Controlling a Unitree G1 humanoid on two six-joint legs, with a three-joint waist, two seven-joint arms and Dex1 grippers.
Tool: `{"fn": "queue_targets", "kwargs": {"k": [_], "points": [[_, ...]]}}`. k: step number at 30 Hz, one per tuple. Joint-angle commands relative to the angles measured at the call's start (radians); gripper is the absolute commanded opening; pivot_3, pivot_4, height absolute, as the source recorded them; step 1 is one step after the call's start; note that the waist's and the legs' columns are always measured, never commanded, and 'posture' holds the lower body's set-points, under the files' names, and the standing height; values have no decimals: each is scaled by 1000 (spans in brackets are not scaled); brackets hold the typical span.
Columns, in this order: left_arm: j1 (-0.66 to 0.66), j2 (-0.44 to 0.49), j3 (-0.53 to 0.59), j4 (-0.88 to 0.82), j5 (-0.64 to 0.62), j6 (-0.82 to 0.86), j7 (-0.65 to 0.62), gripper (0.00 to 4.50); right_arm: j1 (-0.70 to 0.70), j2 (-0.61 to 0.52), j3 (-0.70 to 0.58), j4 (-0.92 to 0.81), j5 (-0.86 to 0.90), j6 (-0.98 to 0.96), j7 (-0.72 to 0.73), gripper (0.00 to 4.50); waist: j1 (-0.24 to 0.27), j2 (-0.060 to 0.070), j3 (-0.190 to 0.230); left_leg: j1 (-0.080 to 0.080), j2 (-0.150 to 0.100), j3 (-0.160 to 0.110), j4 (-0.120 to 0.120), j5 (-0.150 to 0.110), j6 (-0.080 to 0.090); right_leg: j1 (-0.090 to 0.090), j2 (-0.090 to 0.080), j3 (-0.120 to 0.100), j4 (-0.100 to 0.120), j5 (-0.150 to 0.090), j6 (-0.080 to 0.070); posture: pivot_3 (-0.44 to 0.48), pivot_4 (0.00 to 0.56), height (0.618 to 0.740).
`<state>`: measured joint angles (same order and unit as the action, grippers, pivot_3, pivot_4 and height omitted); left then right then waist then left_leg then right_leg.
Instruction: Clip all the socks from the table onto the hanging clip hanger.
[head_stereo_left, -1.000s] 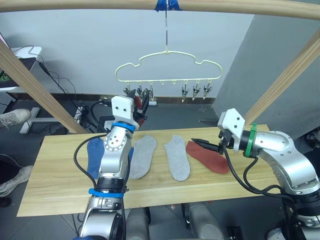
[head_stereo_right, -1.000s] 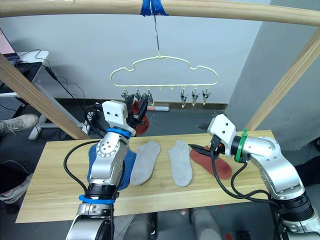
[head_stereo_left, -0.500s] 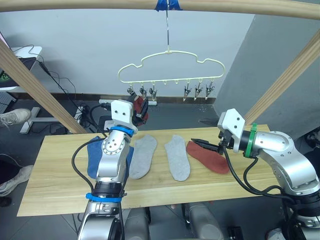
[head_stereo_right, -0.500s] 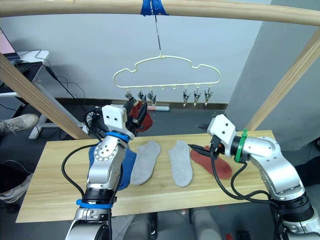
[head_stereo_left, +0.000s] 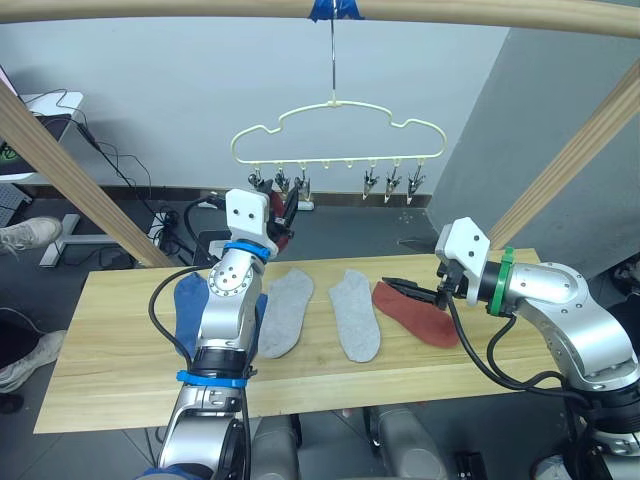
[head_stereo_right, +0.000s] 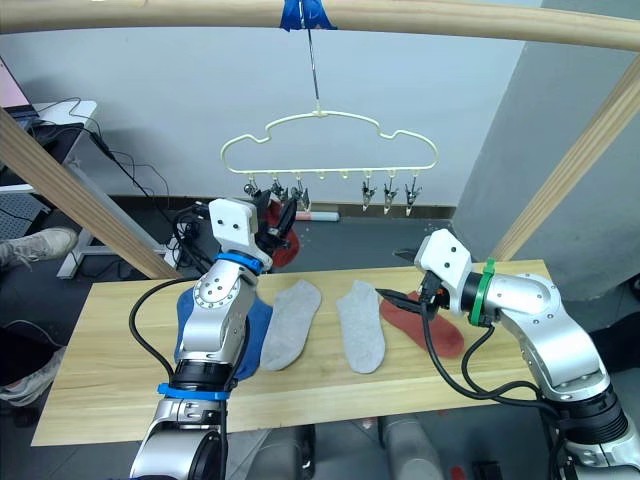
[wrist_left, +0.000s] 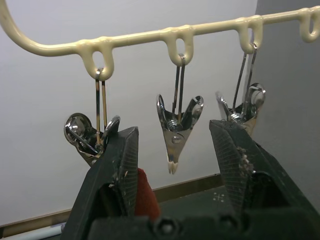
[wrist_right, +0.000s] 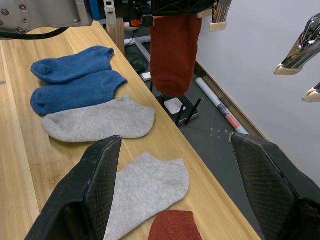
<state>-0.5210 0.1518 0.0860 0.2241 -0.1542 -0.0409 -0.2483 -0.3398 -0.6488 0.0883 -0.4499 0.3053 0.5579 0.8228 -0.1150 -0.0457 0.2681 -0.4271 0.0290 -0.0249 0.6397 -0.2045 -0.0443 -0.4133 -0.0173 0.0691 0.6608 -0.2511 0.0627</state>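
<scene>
Socks are spread across the middle of the tabletop (head_stereo_left: 120, 385): two blue socks (wrist_right: 75, 82) at the left, two grey socks (head_stereo_left: 355, 312) in the centre and one rust-red sock (head_stereo_left: 415, 313) toward the right. Over that red sock the right end effector (head_stereo_left: 402, 290) is held, its fingers spread wide and empty, as is plain in the right wrist view.

Further back, past the far edge, the left end effector (head_stereo_left: 283, 208) is raised, and a second rust-red sock (wrist_right: 174, 52) is seen hanging from it. In the left wrist view the sock is pinched against one finger only, while the fingers stand apart around the second clip (wrist_left: 178, 131).

Behind and above, the clip hanger (head_stereo_left: 335, 130) hangs by its hook from the wooden beam (head_stereo_left: 150, 8). All six clips appear bare.

Several risks are judged likely. The sock's hold looks slight, so it could be dropped to the floor. The hanger swings freely, so a clip could be pushed away rather than opened, or the sock's edge could be missed.
</scene>
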Motion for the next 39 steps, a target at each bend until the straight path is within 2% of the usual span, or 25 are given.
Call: {"fn": "queue_targets", "kwargs": {"k": [1, 8, 15, 16, 26, 29, 31, 34, 39], "points": [[-29, 1, 8, -8, -1, -38, 1, 2449, 0, -10, -32, -44, 21, -2, -7, 3648, 0, 0, 0, 0, 0, 0, 0, 0, 0, 0, 0, 0, 0, 0, 0, -231, 270, 740], [-24, 0, 3, -24, -2, -42, -3, 2449, -1, -12, -32, -42, 22, -4, -8, 3648, 0, 0, 1, 0, 0, 0, 0, 0, 0, 0, 0, 0, 0, 0, 0, -233, 269, 740], [-36, 6, 7, -12, 1, -52, -1, 452, -1, -14, -32, -43, 25, -2, -8, 3648, 0, 0, 1, 0, 0, 0, 0, 0, 0, -1, 0, 0, 0, 0, 0, -231, 269, 740], [-36, 6, 7, -12, 2, -53, -1, 308, -1, -15, -32, -43, 26, -2, -9, 3648, 0, 0, 1, -1, 0, 0, 0, 0, 0, -1, 0, 0, 0, 0, 0, -231, 269, 740], [-21, 11, -1, -32, 8, -59, -7, 276, 7, -22, -16, -38, 17, -3, -16, 3648, 0, 0, 1, -1, 0, 0, 0, 0, 0, -1, 0, 0, 0, 0, 0, -230, 269, 740], [-14, 17, -6, -46, 1, -54, -27, 276, 28, -17, 9, -15, -26, 20, -60, 3648, 0, 0, 1, -1, 0, 0, 0, 0, 0, -1, 0, 0, 0, 0, 0, -230, 269, 740], [-8, 23, -7, -60, -5, -42, -39, 276, 49, 17, 16, 14, -50, 46, -120, 3813, 0, 0, 1, -1, 0, 0, 0, 0, 0, -2, 0, 0, 0, 0, 0, -230, 268, 740], [3, 36, -8, -84, -16, -21, -62, 276, 73, 89, 33, 78, -86, 59, -207, 4494, 0, 0, 1, -2, 0, 0, -1, 0, 0, -2, 0, 0, 0, 0, 0, -225, 268, 740], [14, 55, -13, -125, -25, 21, -98, 276, 74, 227, 113, 298, -215, -30, -358, 4500, -1, 1, 1, -3, 0, 1, -1, 0, 0, -4, 0, 1, 1, 0, 0, -211, 271, 740]]}}
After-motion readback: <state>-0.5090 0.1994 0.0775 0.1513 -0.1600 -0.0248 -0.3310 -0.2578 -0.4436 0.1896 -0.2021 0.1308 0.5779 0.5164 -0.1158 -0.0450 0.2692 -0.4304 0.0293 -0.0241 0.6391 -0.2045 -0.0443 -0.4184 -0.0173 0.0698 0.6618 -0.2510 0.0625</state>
